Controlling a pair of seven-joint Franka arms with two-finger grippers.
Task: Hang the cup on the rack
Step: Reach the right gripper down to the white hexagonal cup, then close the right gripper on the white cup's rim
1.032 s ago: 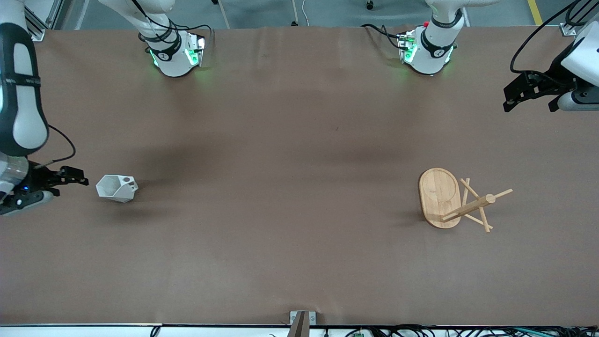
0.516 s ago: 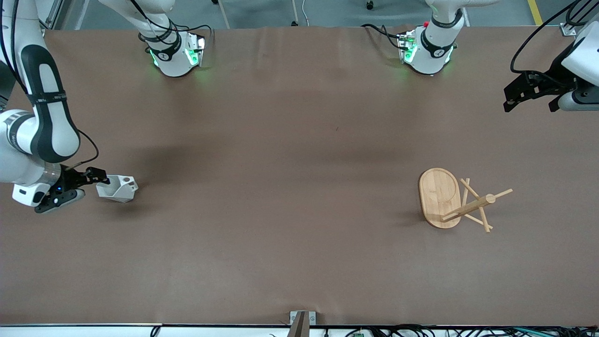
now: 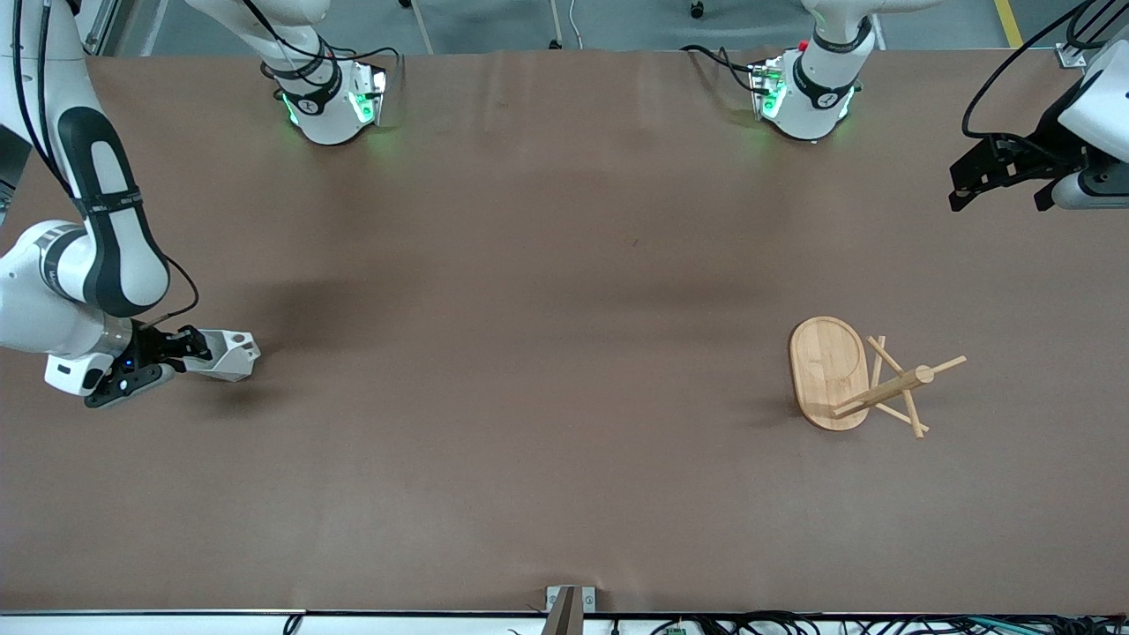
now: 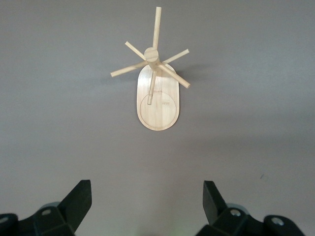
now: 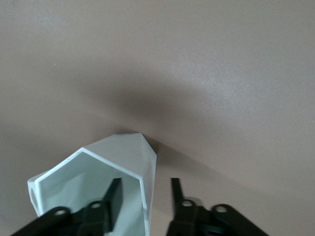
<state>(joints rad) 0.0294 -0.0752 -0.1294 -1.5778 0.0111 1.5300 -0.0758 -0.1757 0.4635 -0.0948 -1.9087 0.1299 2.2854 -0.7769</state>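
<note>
The white faceted cup [image 3: 231, 353] stands upright on the brown table near the right arm's end, its mouth toward my right gripper [image 3: 199, 346] and its pierced handle tab on one side. In the right wrist view the right gripper [image 5: 144, 184] is open and straddles one wall of the cup [image 5: 78, 182], one finger inside the mouth and one outside. The bamboo rack [image 3: 827, 366] stands toward the left arm's end. My left gripper [image 3: 966, 183] waits open and empty, high over the table's edge at the left arm's end. In the left wrist view the left gripper [image 4: 146, 186] looks down on the rack [image 4: 157, 105].
The two arm bases [image 3: 331, 101] [image 3: 807, 97] stand along the table's edge farthest from the front camera. A small metal bracket [image 3: 569, 604] sits at the edge nearest that camera. Bare brown table [image 3: 547, 353] lies between the cup and the rack.
My right gripper has moved down to the cup and slid one finger into its mouth. The cup, the rack and the left arm have not moved.
</note>
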